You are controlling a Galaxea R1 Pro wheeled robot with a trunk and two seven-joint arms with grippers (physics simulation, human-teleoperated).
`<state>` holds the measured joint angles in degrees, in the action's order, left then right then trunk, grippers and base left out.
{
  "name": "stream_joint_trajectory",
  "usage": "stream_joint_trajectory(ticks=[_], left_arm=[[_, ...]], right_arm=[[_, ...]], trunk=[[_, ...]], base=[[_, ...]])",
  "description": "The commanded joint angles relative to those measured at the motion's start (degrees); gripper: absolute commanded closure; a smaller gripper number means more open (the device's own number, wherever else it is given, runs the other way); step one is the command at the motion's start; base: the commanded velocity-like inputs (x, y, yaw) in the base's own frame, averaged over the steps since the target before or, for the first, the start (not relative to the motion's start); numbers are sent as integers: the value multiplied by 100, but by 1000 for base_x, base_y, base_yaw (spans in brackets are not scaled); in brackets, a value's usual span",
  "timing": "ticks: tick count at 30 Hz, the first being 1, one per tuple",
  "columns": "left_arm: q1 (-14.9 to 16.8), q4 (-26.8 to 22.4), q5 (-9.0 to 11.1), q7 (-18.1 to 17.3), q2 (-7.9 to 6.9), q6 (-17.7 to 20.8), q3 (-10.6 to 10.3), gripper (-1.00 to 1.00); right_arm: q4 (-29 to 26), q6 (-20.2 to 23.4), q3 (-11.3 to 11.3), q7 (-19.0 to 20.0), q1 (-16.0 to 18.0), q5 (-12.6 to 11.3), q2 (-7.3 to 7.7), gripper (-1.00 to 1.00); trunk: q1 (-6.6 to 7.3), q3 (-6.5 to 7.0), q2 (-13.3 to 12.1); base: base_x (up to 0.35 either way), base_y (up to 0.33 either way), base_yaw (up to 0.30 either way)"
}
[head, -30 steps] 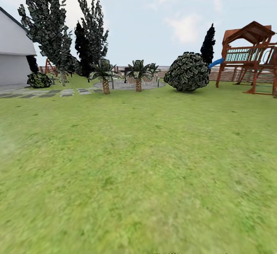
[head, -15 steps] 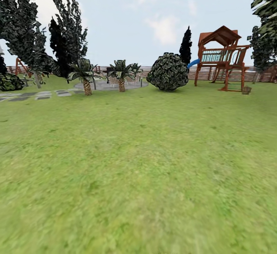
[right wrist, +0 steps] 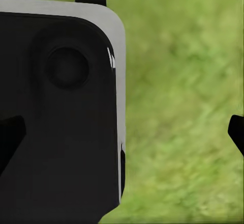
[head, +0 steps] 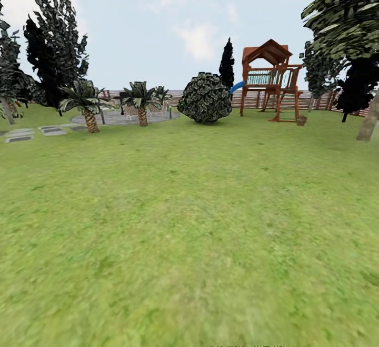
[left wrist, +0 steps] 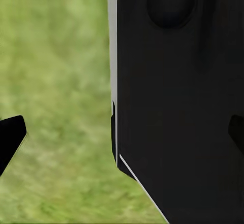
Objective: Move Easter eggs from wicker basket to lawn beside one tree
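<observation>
- 1 lawn [head: 189,221], runs edge to edge.
- 1 wooden play tower [head: 269,79] at the lawn's far edge, with 1 blue slide [head: 236,87] on it.
- 1 round dark bush [head: 205,98] just beside the slide.
- 2 short palms clearly countable: near palm [head: 84,102], second palm [head: 140,100]. More fronds behind the second one, can't tell if that's a third.
- 1 pale thick trunk [head: 369,118] at the lawn's right edge, leafy canopy above it.
- Dark columnar trees: several at the far left, 1 behind the bush, more at the far right. They overlap, so no exact count.
- 1 small brown object [head: 301,120] by the tower's foot, too small to identify.
- 2 claw fingertips in each wrist view.
</observation>
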<state>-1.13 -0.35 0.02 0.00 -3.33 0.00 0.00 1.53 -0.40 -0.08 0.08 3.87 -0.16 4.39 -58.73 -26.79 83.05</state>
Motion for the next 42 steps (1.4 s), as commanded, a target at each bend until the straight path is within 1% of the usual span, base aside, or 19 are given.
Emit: stream_joint_trajectory(ticks=[1, 42], left_arm=[[-1, -3, 1, 0, -1, 0, 0, -100], [-1, -7, 7, 0, -1, 0, 9, -100]], right_arm=[[14, -4, 0, 1, 8, -2, 0, -100], [14, -4, 0, 1, 8, -2, -3, -100]], trunk=[[0, -4, 2], [0, -4, 2]], base=[[0, 0, -298], [0, 0, -298]])
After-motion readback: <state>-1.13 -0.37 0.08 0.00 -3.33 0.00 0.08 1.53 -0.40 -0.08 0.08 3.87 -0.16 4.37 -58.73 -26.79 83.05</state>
